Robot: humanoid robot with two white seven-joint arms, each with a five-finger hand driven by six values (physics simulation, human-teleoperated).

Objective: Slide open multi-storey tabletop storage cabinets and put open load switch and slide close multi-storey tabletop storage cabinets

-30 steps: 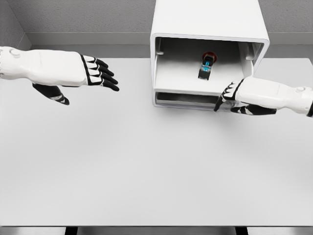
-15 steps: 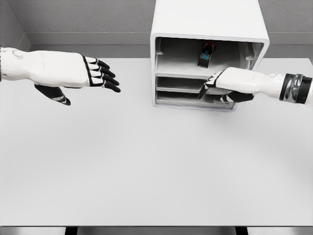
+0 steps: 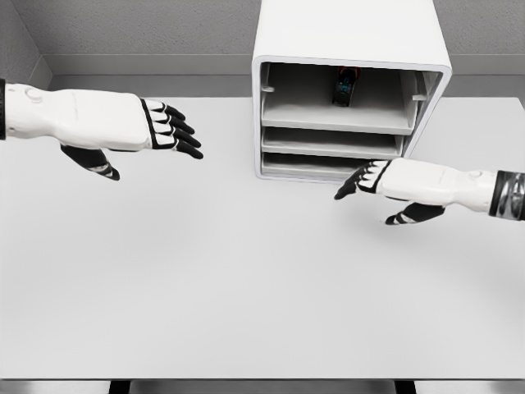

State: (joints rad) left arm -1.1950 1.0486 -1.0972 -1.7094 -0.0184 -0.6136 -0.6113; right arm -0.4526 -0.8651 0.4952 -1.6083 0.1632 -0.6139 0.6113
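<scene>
Load switch (image 3: 345, 84) sits deep in the cabinet (image 3: 351, 37) top drawer (image 3: 336, 116), upper middle; looks light, rigid, grab its body. Both left hand (image 3: 168, 128) and right hand (image 3: 365, 177) fingers extended, holding nothing.

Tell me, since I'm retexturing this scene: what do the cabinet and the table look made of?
Cabinet: apparently matte white moulded plastic, judging by its rounded corners and glare-free surface. Table: smooth pale grey, laminate-like, uniform and grainless; material uncertain.

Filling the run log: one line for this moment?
top drawer: pushed in | black load switch: inside | right hand: open | left hand: open
</scene>
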